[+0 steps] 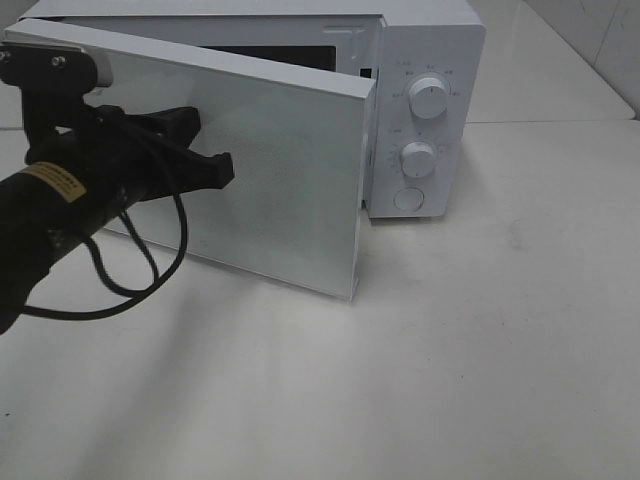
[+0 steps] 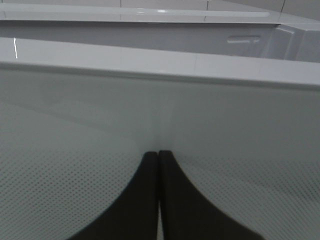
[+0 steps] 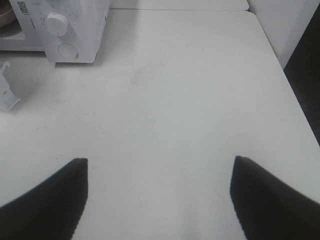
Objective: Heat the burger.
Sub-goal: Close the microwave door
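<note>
arm sticker (image 1: 55,181): yellow, print illegible
dial markings (image 1: 399,94): too small to read
microwave (image 3: 87,25): QR-style code (image 3: 22,6) on front

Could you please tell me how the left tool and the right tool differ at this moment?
The left tool has its jaws shut together; the right tool has them wide apart. The left tool points at the microwave door, close to its glass, while the right tool hangs over the white table. Both are black and hold nothing.
</note>
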